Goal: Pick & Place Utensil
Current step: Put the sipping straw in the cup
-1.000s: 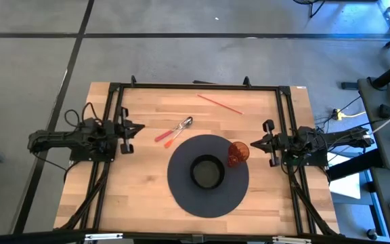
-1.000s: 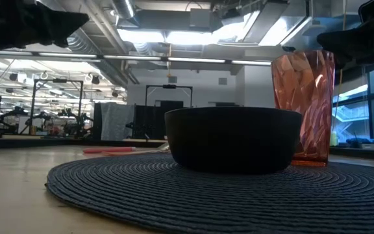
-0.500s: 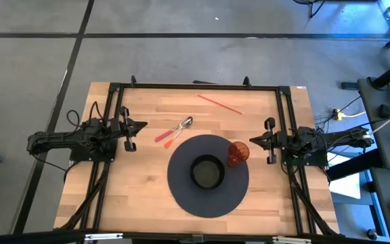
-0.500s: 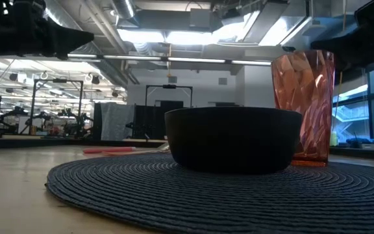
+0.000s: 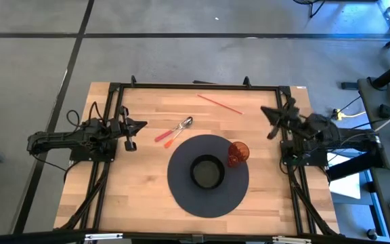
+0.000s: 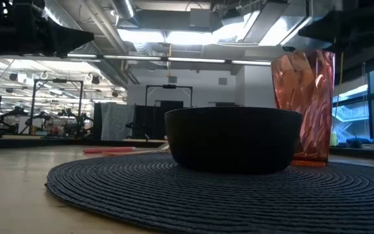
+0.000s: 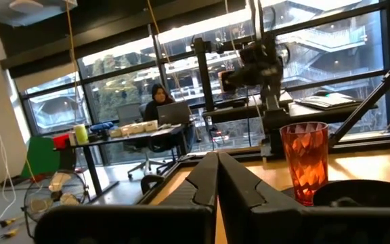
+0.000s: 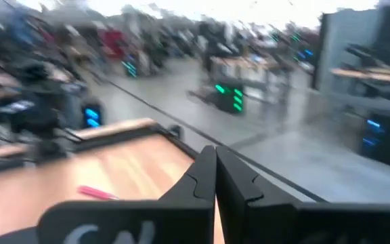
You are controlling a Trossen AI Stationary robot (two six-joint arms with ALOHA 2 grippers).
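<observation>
Red-handled utensils lay untouched beside mat; left hand and right hand both closed, empty. Next: approach, open.

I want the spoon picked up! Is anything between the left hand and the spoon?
No. In the high view, only bare table lies between the left hand, which is shut, and the spoon.

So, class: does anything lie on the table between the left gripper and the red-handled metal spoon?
Nothing visible does. In the high view only bare wood separates the shut left gripper from the red-handled metal spoon; the round dark woven placemat lies beyond the spoon.
</observation>
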